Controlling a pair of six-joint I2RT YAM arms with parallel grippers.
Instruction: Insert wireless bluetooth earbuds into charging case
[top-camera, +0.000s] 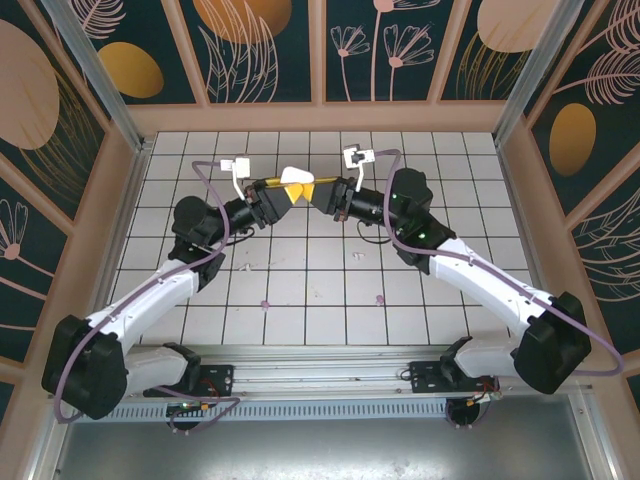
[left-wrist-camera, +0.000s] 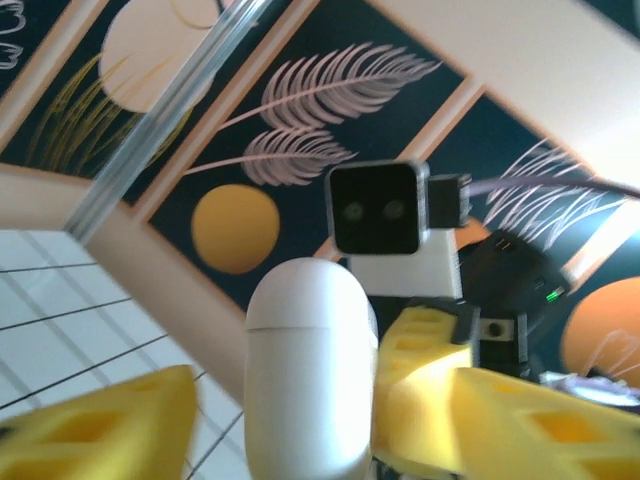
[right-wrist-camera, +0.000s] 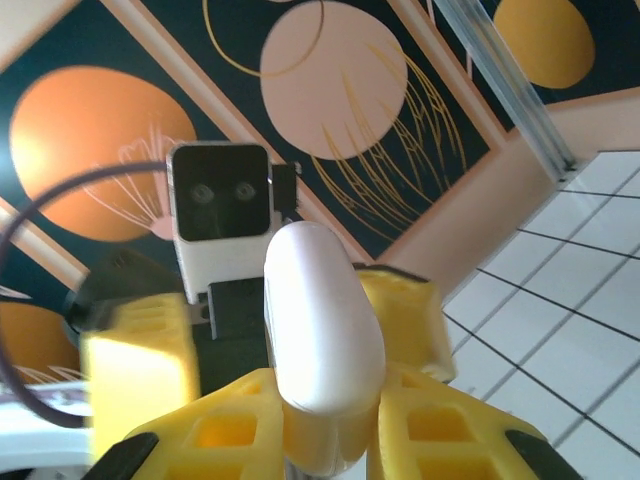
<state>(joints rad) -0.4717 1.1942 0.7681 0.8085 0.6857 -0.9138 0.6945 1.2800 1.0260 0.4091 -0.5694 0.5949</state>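
You have a white tiled table (top-camera: 300, 290) boxed in by dark, leaf-printed walls (top-camera: 400, 50). Toward 12 o'clock from its middle, the charging case (top-camera: 296, 180) is held off the tiles, clamped in your right gripper (top-camera: 316, 190), at the claw's 10 o'clock. Your left gripper (top-camera: 286, 198) sits at the case's 7 o'clock, fingers spread either side of it

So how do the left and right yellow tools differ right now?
The left tool stands open, a gap showing beside the white case; the right tool is closed on it. The left tool reaches in from the left, the right tool from the right. Both have yellow fingers and meet at the case, held above the tiled table.
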